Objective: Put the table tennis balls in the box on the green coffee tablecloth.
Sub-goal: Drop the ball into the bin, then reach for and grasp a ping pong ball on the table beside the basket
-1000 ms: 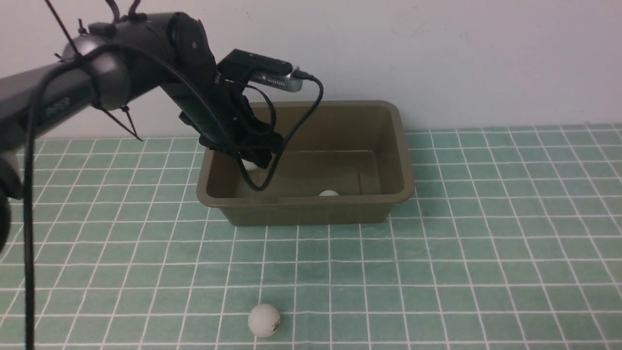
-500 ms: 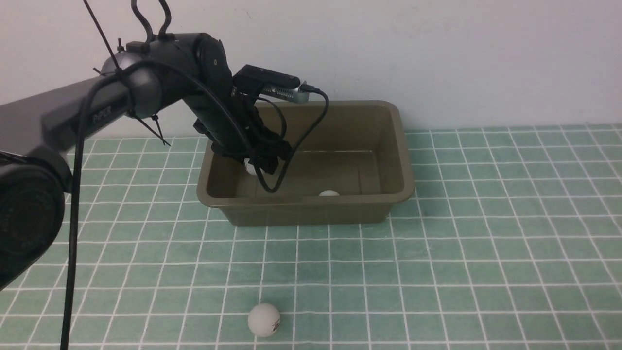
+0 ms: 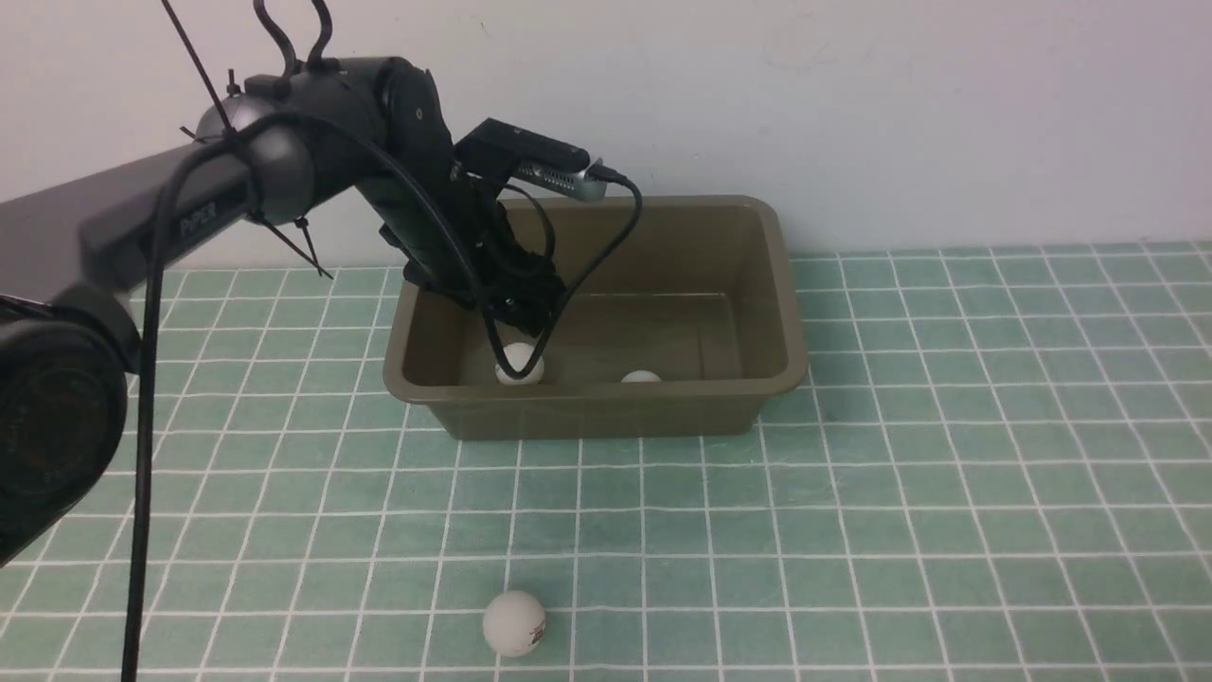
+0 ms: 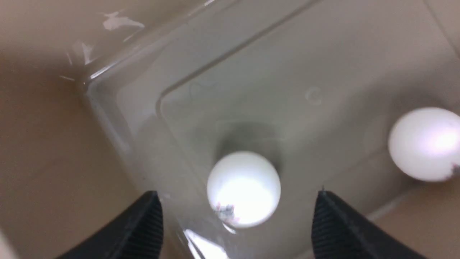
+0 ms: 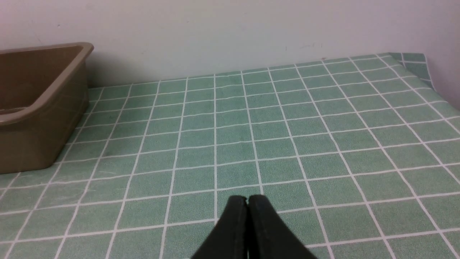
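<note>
Well, the left hand (image 3: 523, 322) hangs inside the box (image 3: 778, 284) with its fingers spread apart and empty. One ball (image 3: 520, 365) lies just beneath it, and a second ball (image 3: 641, 377) lies in the box too. A third ball (image 3: 514, 623) sits on the green tablecloth (image 3: 947, 474) in front of the box. The left arm (image 3: 197, 220) reads "PiPER". The right hand (image 5: 247, 201) is pressed together.

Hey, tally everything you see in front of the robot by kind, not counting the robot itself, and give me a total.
table tennis balls: 3 (two in the box, one out on the cloth)
box: 1
tablecloth: 1
Total: 5
</note>
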`<control>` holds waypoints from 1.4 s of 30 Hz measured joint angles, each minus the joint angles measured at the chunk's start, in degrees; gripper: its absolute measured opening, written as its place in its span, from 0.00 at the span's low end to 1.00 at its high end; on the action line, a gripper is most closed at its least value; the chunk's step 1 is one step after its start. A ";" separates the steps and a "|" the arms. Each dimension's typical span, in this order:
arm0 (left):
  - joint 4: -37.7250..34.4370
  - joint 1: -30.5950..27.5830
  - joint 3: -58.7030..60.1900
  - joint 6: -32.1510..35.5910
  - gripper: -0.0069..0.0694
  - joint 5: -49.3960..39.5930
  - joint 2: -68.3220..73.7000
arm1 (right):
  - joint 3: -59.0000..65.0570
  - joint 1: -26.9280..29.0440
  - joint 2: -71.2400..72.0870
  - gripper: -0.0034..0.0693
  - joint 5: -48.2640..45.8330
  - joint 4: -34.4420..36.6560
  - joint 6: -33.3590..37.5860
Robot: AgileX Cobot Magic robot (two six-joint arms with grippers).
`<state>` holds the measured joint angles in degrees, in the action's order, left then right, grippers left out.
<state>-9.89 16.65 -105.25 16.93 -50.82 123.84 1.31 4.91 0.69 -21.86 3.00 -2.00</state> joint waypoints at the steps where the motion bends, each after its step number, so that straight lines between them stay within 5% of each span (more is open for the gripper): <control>1: 0.00 0.00 -0.76 0.37 0.75 -1.47 0.06 | 0.00 0.00 0.00 0.02 0.00 0.00 0.00; 7: 0.03 0.00 -12.82 0.95 0.75 -17.23 -0.04 | 0.00 0.00 0.00 0.02 0.00 0.00 0.00; 13: -1.82 0.07 -14.59 -2.33 0.69 -19.55 -3.13 | 0.00 0.00 0.00 0.02 -0.06 0.00 0.00; 18: -6.35 3.53 -1.53 -2.94 0.66 -19.49 -9.92 | 0.00 0.00 0.00 0.02 -0.06 0.00 0.00; 25: 2.08 11.79 20.19 -2.92 0.62 -19.49 -20.61 | 0.00 0.00 0.00 0.02 -0.06 0.00 0.00; 36: 2.15 13.52 40.61 -4.21 0.61 -4.96 -26.29 | 0.00 0.00 0.00 0.02 -0.06 0.00 0.00; 42: -1.32 13.52 44.06 0.69 0.62 2.70 -26.29 | 0.00 0.00 0.00 0.02 -0.06 0.00 0.00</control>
<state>-11.21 30.17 -61.19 17.61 -48.11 97.54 1.31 4.91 0.69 -21.92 3.00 -2.00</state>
